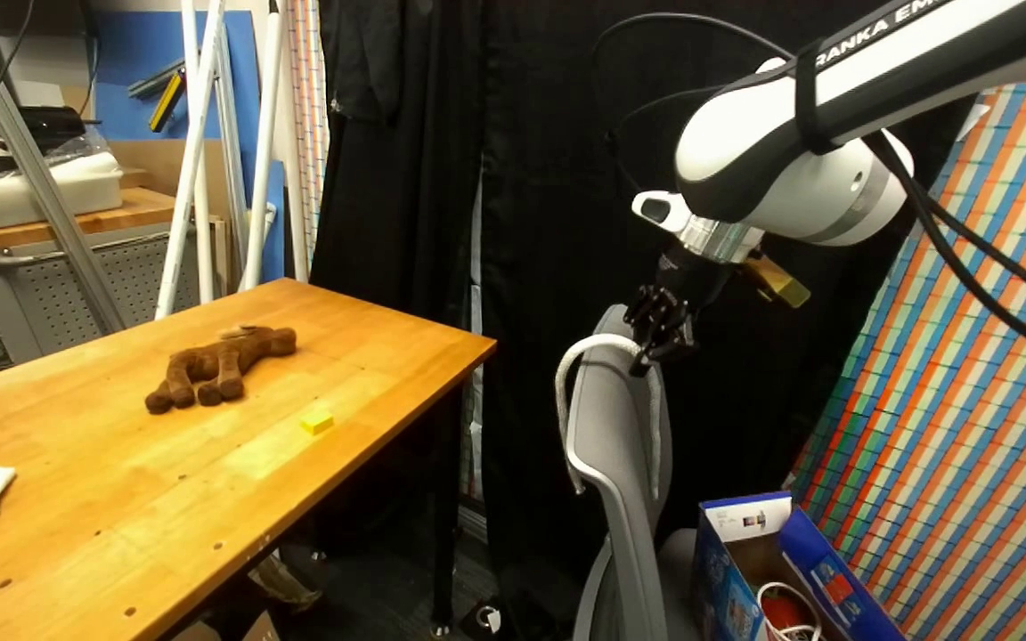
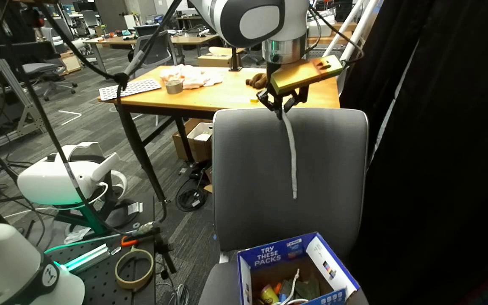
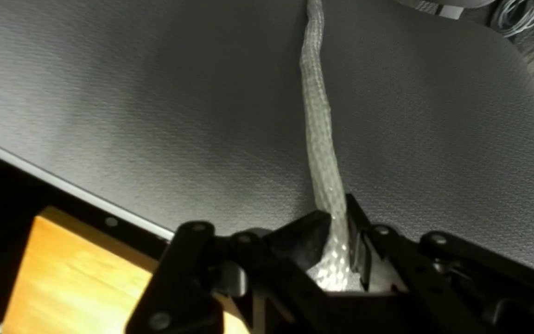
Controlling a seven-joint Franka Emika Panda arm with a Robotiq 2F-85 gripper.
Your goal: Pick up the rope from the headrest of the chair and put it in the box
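The light grey chair (image 1: 606, 427) stands upright, also in an exterior view (image 2: 248, 182); its back fills the wrist view (image 3: 193, 93). The white rope (image 2: 292, 148) hangs over the headrest (image 2: 328, 116), one length down the front and one behind, as an exterior view shows (image 1: 562, 383). My gripper (image 2: 281, 113) is at the headrest's top edge, pointing down. In the wrist view its fingertips (image 3: 340, 215) are closed around the rope (image 3: 319, 116), touching it on both sides. The blue box (image 2: 278, 252) sits on the chair seat, below the gripper, also in an exterior view (image 1: 718, 570).
A wooden table (image 1: 370, 356) behind the chair holds a brown plush toy (image 1: 219, 365) and a small yellow block (image 1: 317, 422). Black curtains (image 1: 549, 178) hang beside the chair. The box holds several small items. A white headset (image 2: 57, 182) stands on a black stand area.
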